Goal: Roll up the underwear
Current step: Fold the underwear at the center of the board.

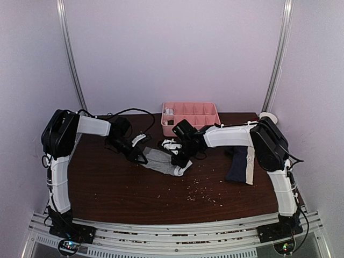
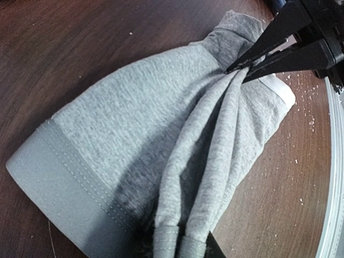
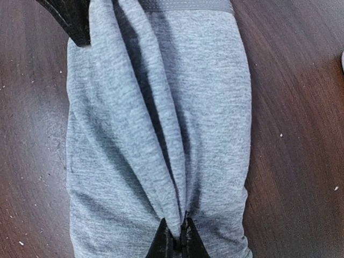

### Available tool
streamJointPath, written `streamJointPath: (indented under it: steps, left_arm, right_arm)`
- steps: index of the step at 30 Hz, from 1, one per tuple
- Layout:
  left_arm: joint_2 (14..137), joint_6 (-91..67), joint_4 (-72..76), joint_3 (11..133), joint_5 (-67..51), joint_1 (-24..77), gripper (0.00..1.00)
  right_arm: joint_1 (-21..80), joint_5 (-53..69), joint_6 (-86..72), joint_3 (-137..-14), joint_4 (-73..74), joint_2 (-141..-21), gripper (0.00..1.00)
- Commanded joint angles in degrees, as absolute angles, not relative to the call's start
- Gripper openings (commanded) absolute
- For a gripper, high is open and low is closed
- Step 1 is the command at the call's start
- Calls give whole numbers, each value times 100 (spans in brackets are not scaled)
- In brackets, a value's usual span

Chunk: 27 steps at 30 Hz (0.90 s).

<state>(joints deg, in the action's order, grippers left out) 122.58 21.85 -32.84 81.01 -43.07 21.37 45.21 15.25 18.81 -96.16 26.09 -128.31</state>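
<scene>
Two closed grips on the soft grey cloth boxer briefs (image 1: 161, 163) mid dark wooden table (image 1: 107, 188), long axis 9-to-3 o'clock: left gripper (image 1: 141, 157) pinching the 9 o'clock end, right gripper (image 3: 177, 236) pinching gathered folds at 3, equally near.

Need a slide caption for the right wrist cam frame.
Right gripper shut on a gathered pleat of the grey underwear, which lies on the dark wooden table.

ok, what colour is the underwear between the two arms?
The underwear is heathered grey; right wrist view shows it best.
</scene>
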Motion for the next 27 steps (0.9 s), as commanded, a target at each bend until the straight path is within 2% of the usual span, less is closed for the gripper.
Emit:
streamJointPath:
  steps: [1,4,8,11,15,22,27]
  left_arm:
    - [12183,2426,-3402,8025,-4341,2091,20]
    - [11985,2503,-3404,7858,-4392,2089,20]
    - [11810,2619,-3402,7661,-4405,2089,20]
    - [11803,2663,-3408,7597,-4402,2092,21]
    - [11804,2734,-3518,7580,-4427,2091,21]
    - [11573,2793,-3595,7480,-4475,2089,21]
    - [11487,2810,-3595,7537,-4483,2092,21]
  right_arm:
    - [4486,1736,1779,-9623,2901,-12702,2]
    - [4496,1775,1734,-9457,2918,-12465,3]
    - [4527,1640,1715,-9033,2696,-12137,25]
    - [4540,1608,1712,-8847,2541,-12001,30]
    - [4570,1661,1669,-8904,2578,-12007,26]
    - [4596,1721,1675,-8991,2674,-12087,8]
    - [4593,1762,1664,-9075,2712,-12102,0]
